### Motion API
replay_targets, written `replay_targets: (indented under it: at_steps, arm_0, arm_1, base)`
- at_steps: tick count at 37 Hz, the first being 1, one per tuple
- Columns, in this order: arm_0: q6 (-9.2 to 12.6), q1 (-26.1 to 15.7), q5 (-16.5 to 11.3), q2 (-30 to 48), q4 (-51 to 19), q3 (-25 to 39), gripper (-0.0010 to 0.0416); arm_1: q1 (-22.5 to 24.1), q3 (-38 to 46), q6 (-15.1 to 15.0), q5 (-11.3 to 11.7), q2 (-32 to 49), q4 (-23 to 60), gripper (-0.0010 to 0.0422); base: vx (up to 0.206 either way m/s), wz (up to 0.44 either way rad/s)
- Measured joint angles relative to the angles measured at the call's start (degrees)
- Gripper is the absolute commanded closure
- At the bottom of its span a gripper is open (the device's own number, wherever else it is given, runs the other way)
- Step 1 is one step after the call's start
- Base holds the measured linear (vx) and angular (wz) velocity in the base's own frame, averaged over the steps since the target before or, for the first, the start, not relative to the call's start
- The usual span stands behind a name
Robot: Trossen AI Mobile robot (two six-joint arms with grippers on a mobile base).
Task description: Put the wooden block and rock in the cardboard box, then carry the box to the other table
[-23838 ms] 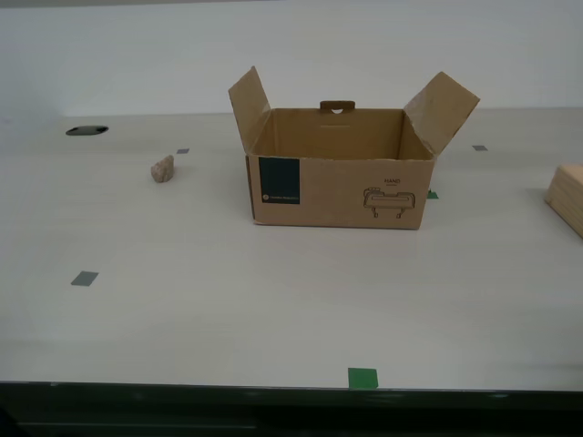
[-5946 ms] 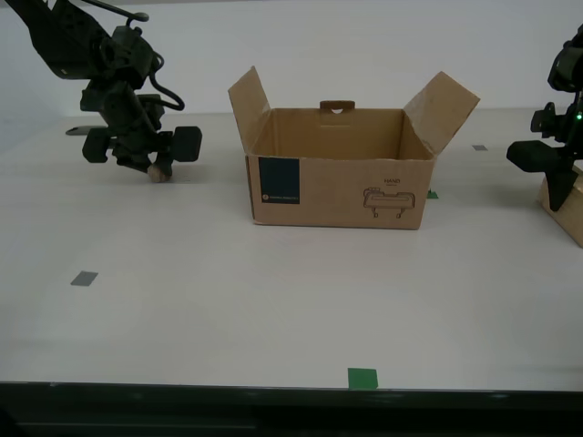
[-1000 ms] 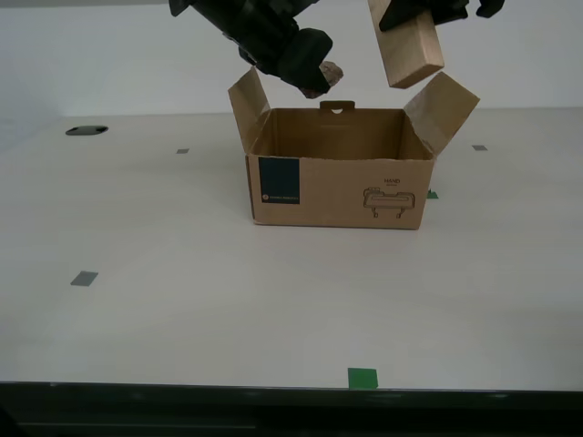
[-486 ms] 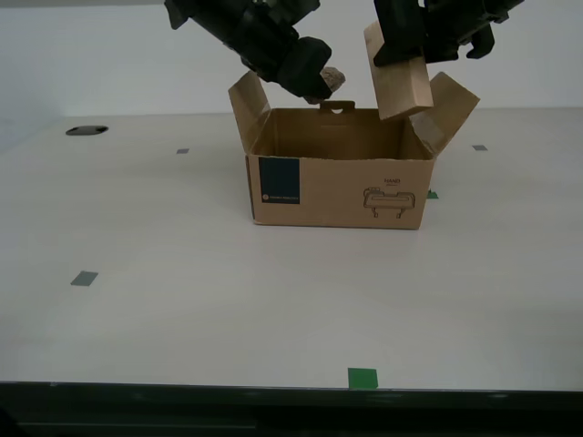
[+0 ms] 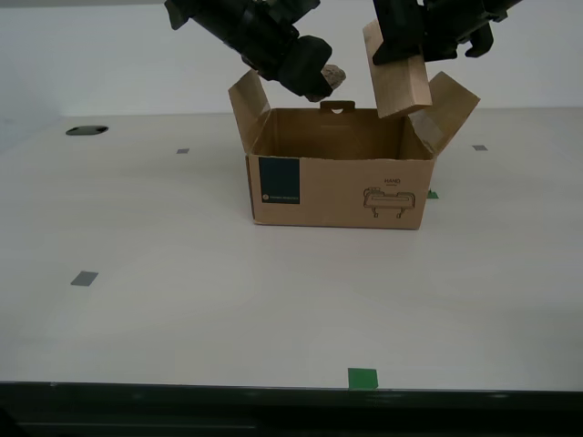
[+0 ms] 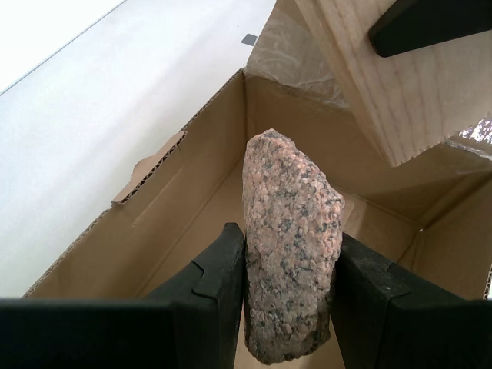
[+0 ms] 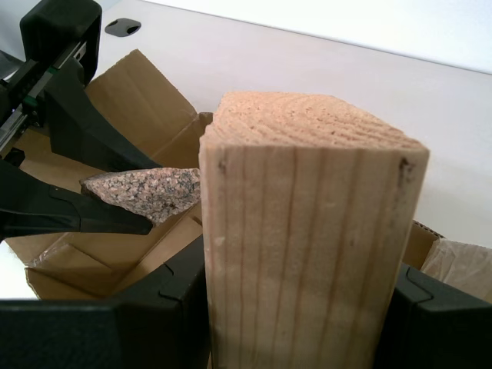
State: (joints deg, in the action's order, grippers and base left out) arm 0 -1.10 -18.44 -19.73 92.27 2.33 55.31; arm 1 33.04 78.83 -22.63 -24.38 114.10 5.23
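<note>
The cardboard box [image 5: 337,191] stands open on the table, flaps up, teal label on its front. My second gripper [image 5: 314,80] hovers over the box's side at the exterior view's left, shut on the rock [image 5: 330,76]. The speckled pinkish rock [image 6: 290,246] sits between that gripper's black fingers above the box's inside [image 6: 177,223]. My first gripper [image 5: 405,50] is shut on the wooden block [image 5: 398,77], which hangs tilted over the box's side at the exterior view's right, its lower end at rim level. Pale end grain of the block [image 7: 307,238] fills the first wrist view, the rock [image 7: 146,194] beside it.
The off-white table [image 5: 182,300] carries a black hole [image 5: 86,130] at the exterior view's far left, a grey tape mark [image 5: 84,279] and a green one [image 5: 363,378] near the front edge. The box's side flaps splay outward.
Over the last second the wooden block came down from above the box to its rim, and the rock dropped slightly. Both grippers have barely moved in the last half second.
</note>
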Motion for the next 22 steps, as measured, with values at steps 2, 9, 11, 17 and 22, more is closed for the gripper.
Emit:
replay_targets:
  at_steps: [2, 9, 11, 17, 22]
  arm_0:
    - [0.0, 0.0, 0.0, 0.0, 0.0, 0.1, 0.0406]
    - [2.1, 0.0, 0.0, 0.0, 0.0, 0.4, 0.0406]
    - [2.1, 0.0, 0.0, 0.0, 0.0, 0.4, 0.0406]
    - [2.1, 0.0, 0.0, 0.0, 0.0, 0.2, 0.0403]
    - [2.1, 0.0, 0.0, 0.0, 0.0, 0.1, 0.0394]
  arm_1:
    - [0.0, 0.0, 0.0, 0.0, 0.0, 0.0, 0.0412]
    - [0.0, 0.0, 0.2, 0.0, 0.0, 0.0, 0.0412]
    - [0.0, 0.0, 0.3, 0.0, 0.0, 0.0, 0.0412]
    - [0.0, 0.0, 0.3, 0.2, 0.0, 0.0, 0.0412]
    - [0.0, 0.0, 0.3, 0.3, 0.0, 0.0, 0.0412]
  base:
    - [0.0, 0.0]
    - [0.0, 0.0]
    - [0.0, 0.0]
    - [0.0, 0.0]
    - [0.0, 0.0]
